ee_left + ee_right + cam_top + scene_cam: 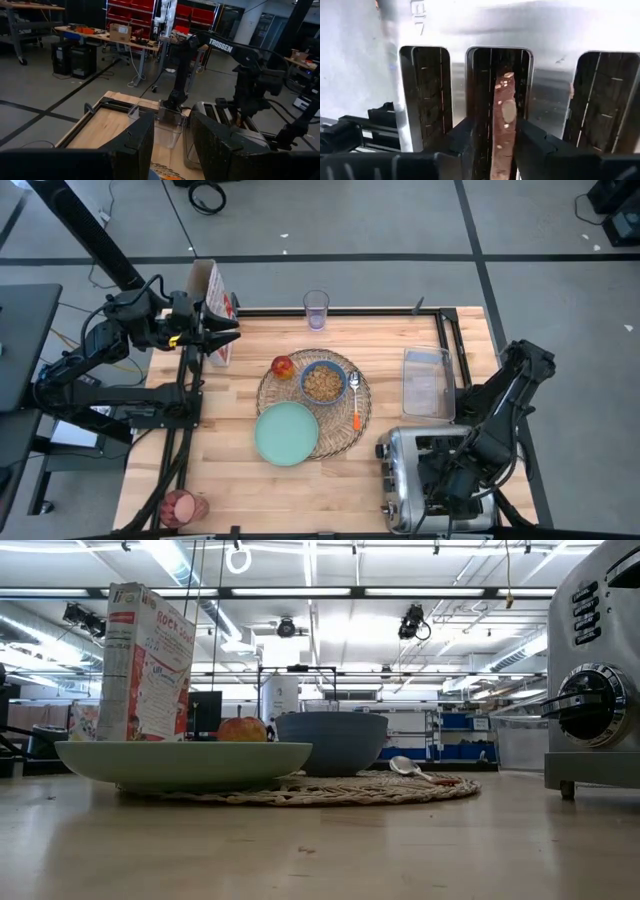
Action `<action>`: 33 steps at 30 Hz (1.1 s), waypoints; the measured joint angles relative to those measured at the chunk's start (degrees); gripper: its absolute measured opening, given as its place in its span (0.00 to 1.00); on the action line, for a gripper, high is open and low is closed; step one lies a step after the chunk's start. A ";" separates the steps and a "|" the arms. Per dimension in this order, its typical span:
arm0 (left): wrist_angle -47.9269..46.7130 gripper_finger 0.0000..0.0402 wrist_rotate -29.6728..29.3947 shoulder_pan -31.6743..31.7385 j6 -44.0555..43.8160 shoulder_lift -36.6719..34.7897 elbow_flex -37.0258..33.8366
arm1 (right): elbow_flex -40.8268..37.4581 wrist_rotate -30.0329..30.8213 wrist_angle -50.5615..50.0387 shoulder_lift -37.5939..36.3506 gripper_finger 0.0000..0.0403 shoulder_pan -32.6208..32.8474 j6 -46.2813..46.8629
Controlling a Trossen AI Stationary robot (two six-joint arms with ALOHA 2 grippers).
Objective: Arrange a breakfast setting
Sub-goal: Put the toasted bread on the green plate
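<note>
The left gripper (232, 330), fingers apart and empty, hovers beside the cereal box (213, 308), left of the round woven wicker placemat (345, 425). On that mat sit the mint-green plate (286, 433), red-yellow apple (283, 366), small blue bowl (323, 381) and orange-handled spoon (355, 398). Right of the mat, the right gripper (492, 140) is closing on the toast slice (501, 120) in the silver toaster (410, 470).

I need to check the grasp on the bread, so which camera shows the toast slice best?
The right wrist view: the toast slice stands on edge in the toaster's middle slot, between the right hand's fingers. The high view shows only the toaster with the arm over it; the low view shows its side; the left wrist view shows only a bit of the toast.
</note>
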 joint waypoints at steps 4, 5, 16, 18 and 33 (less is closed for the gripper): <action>0.02 0.34 -0.34 0.02 0.00 0.00 0.00 | 0.00 -0.39 0.02 0.46 0.24 0.15 1.00; 0.02 0.34 -0.35 0.02 0.00 0.00 0.00 | 0.01 -0.49 0.00 0.38 0.22 0.15 1.06; 0.04 0.34 -0.37 0.00 0.04 0.00 0.00 | 0.00 -0.75 -0.31 -3.69 0.03 -0.37 3.71; 0.04 0.34 -0.38 0.02 0.07 0.00 0.00 | 0.15 -1.42 -0.45 -4.80 0.04 -0.58 5.06; 0.06 0.34 -0.36 0.00 1.20 0.00 0.00 | 15.96 0.99 -4.99 -14.96 0.03 -6.37 18.61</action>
